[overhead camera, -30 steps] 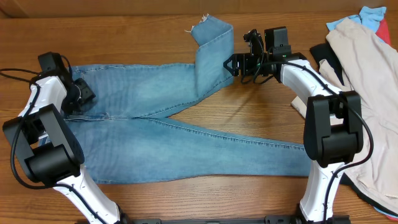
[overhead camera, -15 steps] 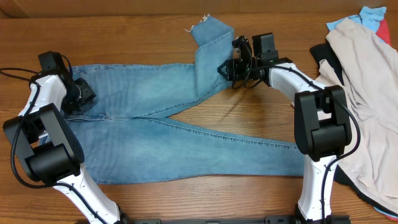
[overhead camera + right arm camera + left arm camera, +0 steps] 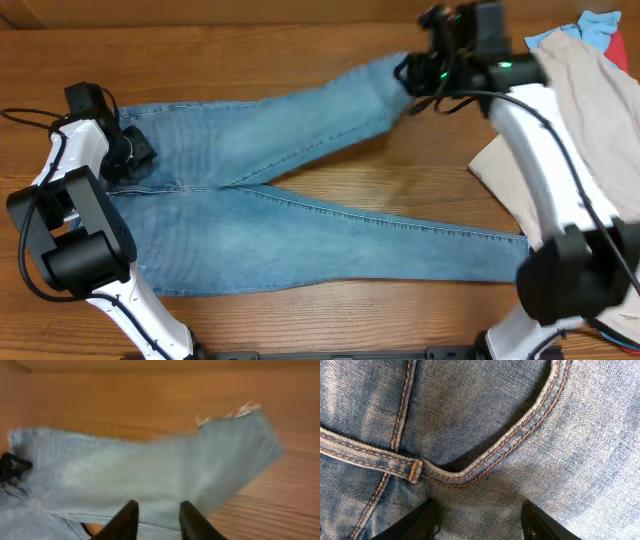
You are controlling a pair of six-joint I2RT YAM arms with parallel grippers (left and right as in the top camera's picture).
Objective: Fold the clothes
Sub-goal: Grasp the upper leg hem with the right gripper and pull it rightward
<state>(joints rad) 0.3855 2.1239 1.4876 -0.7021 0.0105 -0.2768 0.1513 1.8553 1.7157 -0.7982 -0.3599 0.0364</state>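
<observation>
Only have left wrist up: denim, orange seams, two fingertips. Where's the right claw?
Observer: The right claw is at the far side of the table, at the end of the upper leg of the jeans.
Operator: Gripping it?
Observer: Looks so. In the blurred right wrist view its fingers stand close together with denim between them, and the frayed hem lies beyond.
Operator: Other leg?
Observer: It lies flat along the near side. Its end runs behind the right arm, so that hem is hidden.
Operator: Anything else out there?
Observer: A beige garment is piled at the right edge.
</observation>
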